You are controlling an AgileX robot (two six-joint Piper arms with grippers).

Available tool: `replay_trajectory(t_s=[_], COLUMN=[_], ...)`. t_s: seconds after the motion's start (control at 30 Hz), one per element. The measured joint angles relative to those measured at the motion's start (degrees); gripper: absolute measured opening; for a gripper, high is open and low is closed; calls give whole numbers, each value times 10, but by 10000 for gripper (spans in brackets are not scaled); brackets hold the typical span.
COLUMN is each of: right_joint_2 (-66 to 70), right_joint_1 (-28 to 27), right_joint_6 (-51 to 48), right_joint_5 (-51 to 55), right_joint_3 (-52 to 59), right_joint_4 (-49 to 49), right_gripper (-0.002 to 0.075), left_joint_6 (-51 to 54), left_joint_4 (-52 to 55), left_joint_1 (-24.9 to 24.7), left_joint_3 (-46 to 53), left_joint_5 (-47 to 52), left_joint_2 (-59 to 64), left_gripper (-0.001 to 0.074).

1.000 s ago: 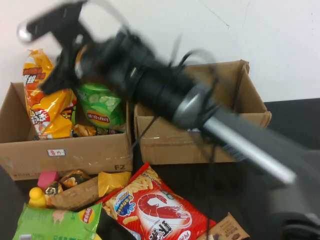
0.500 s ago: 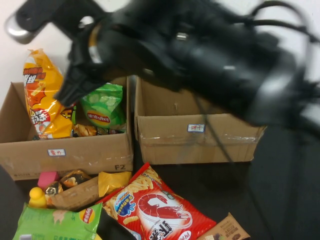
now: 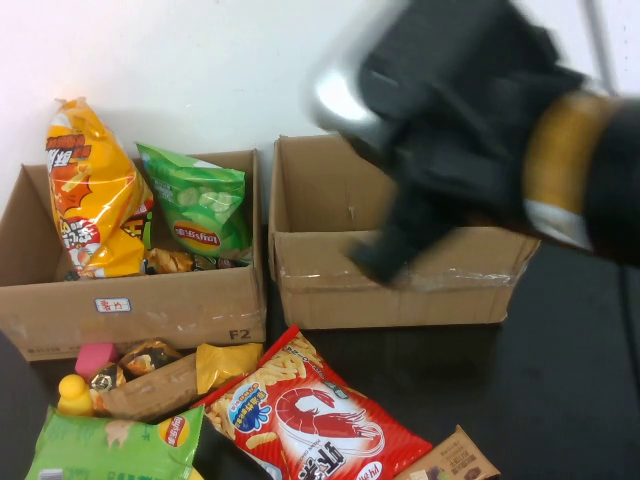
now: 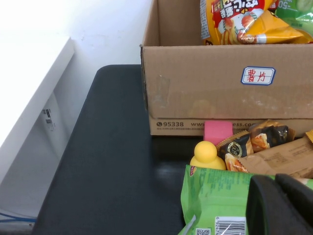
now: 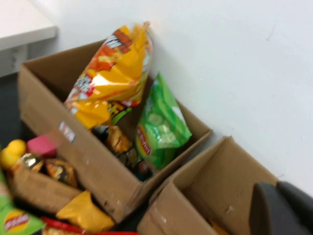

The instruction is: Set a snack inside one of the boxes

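- My right gripper [image 3: 400, 250] blurred over right-hand box [image 3: 400, 290]; fingers — cannot tell
- Left gripper [image 4: 281, 205] low above green bag; can't tell either
- Red shrimp-cracker bag [image 3: 310, 415] at 6 o'clock: light, crinkly, slippery; pinch a sealed edge

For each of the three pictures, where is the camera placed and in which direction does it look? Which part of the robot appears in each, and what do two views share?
High view: raised on the robot's side, angled down at the left box, the right box and the red shrimp-snack bag; the blurred right arm fills the upper right.
Left wrist view: low over the table, facing the left box's labelled wall and the yellow toy; the left gripper shows at the edge.
Right wrist view: above the boxes, looking into both; the right gripper shows in a corner.
Shared: the orange chip bag stands in the left box.
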Motion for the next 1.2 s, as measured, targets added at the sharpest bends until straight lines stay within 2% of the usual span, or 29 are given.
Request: replay_trajectory(t_s=[0.13, 0.33, 0.53, 0.83, 0.93, 1.03, 1.2], right_joint_2=[-92, -212, -325, -439, -472, -501, -542], right_joint_1=[6, 8, 8, 4, -39, -115, -293], right_joint_6=[-1, 15, 18, 48, 59, 63, 73], right_joint_5=[-14, 38, -14, -16, -21, -23, -62], right_joint_3=[86, 210, 321, 442, 467, 486, 526], right_joint_4=[0, 5, -4, -9, -20, -40, -56], right_gripper=[-1, -1, -1, -1, -1, -1, -1], left_joint_6=[0, 0, 0, 0, 0, 0, 0], left_joint_4=[0, 0, 0, 0, 0, 0, 0], left_joint_1=[0, 0, 0, 0, 0, 0, 0], left_joint_3=[0, 0, 0, 0, 0, 0, 0], left_joint_5=[0, 0, 0, 0, 0, 0, 0], left_joint_2=[0, 0, 0, 0, 0, 0, 0], left_gripper=[-3, -3, -3, -3, -3, -3, -3])
